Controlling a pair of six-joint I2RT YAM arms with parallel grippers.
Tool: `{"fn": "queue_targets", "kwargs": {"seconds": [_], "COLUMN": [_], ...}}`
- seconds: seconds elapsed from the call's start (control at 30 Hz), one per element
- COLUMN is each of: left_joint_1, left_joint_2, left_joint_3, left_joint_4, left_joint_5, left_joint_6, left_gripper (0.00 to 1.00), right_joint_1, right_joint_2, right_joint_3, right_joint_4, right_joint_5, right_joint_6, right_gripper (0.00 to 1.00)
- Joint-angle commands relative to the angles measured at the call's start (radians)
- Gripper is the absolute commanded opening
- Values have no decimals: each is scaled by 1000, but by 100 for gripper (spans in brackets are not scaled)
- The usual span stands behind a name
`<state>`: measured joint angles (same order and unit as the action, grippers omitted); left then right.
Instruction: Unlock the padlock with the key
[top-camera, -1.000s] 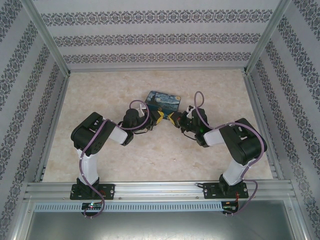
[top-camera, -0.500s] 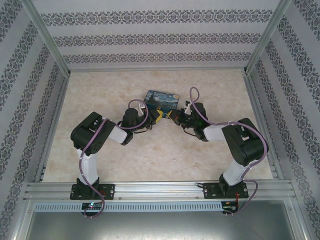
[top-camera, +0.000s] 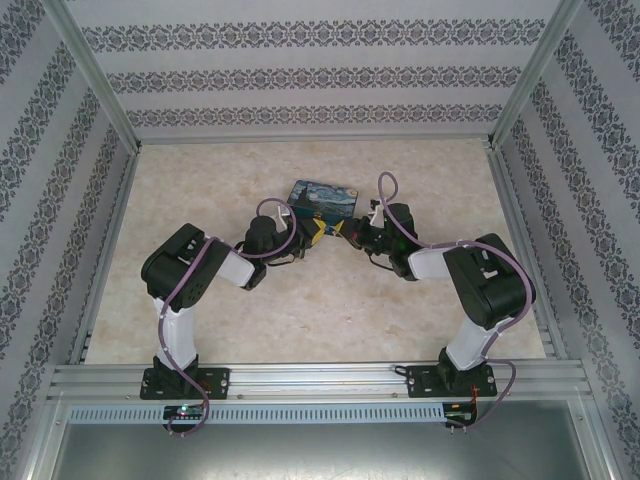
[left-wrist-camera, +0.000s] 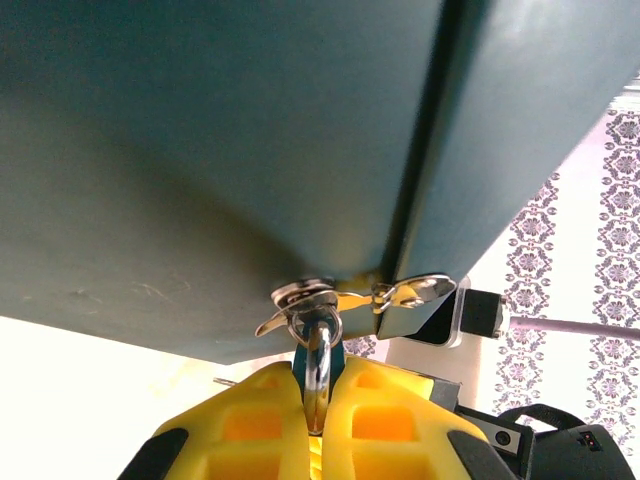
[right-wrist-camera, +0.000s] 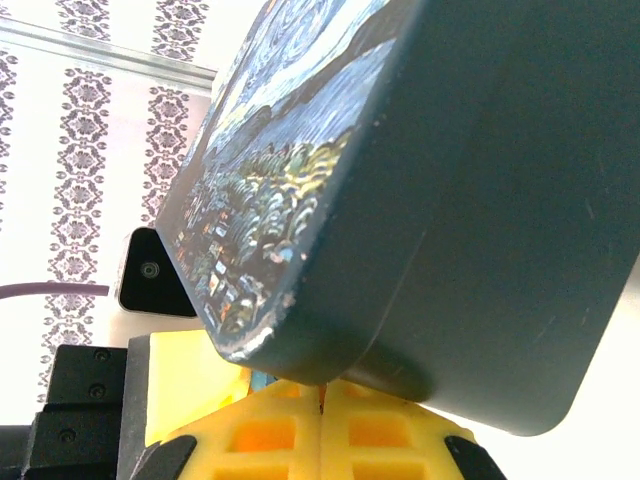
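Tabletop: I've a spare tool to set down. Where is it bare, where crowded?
Bare: the far strip between box and back wall, the side patches beyond the left arm and right arm, the near middle between them. Crowded: where left gripper and right gripper meet at the box.

The box has a lid painted in swirls of deep blue and yellow, and its sides are plain dark teal. A silver hasp carries the padlock, which has a silver shackle with a sliver of blue beside it. The left gripper and right gripper are bright yellow, with black at the edges. The arms are black and white, with purple cables. The table is mottled cream. The walls are white with bands of dark floral print.
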<state>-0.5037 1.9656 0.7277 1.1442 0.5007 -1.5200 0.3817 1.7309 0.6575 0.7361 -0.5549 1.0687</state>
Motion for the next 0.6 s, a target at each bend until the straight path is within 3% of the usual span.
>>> {"fn": "queue_targets", "kwargs": {"seconds": [0.0, 0.23, 0.57], "left_joint_1": [-38, -44, -44], "left_joint_2": [-18, 5, 3], "left_joint_3": [34, 40, 41], "left_joint_4": [65, 85, 33], "left_joint_5": [126, 121, 121], "left_joint_6": [-11, -36, -42], "left_gripper": [0, 0, 0], "right_joint_1": [23, 42, 21], "right_joint_2": [20, 95, 44], "right_joint_3": [48, 50, 72], "right_joint_4": [104, 302, 107], "right_joint_5": [-40, -51, -59], "right_joint_6": [-15, 176, -7], "right_gripper": [0, 0, 0]}}
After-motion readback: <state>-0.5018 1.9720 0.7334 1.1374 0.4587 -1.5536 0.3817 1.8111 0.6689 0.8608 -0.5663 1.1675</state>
